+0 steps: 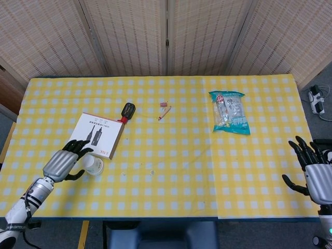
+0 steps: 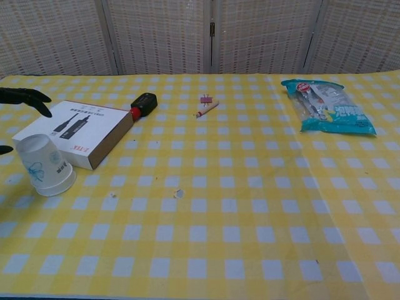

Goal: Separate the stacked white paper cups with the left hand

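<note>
The stacked white paper cups stand upside down on the yellow checked table, just in front of a white box. My left hand is right beside them on the left, fingers spread and holding nothing; whether it touches the cups I cannot tell. In the chest view only its dark fingertips show at the left edge, above and behind the cups. My right hand hovers open past the table's right front corner.
A white box lies directly behind the cups. To its right are a black and red tool, a small clip and a pencil stub. A teal snack bag lies at the right.
</note>
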